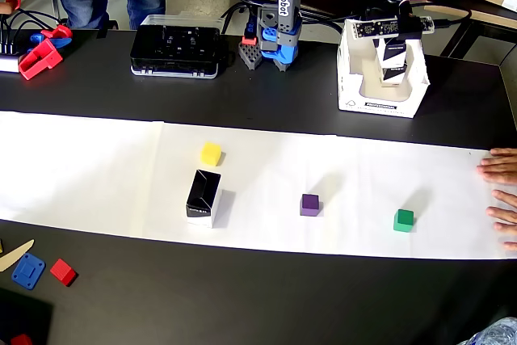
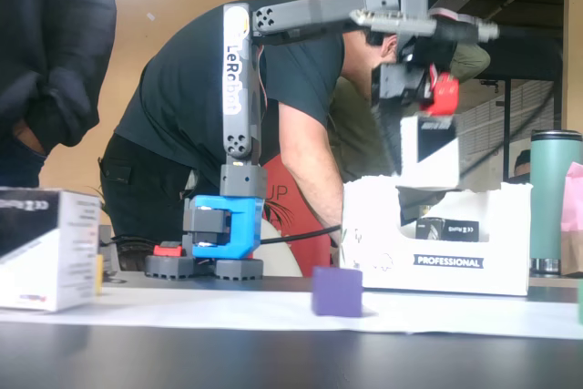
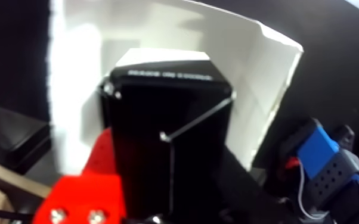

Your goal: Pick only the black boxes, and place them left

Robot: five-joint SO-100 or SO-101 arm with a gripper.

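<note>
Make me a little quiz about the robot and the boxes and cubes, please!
1. True or false: the gripper holds a black box above the white bin.
2. How many small coloured cubes lie on the white paper in the overhead view?
3. Which cube sits nearest the black box on the paper? A yellow cube, B purple cube, C green cube.

Key: 1 true, the jaws grip it. 2 three. 3 A.

"LeRobot" on arm (image 2: 236,61); "PROFESSIONAL" on white bin (image 2: 448,261).
</note>
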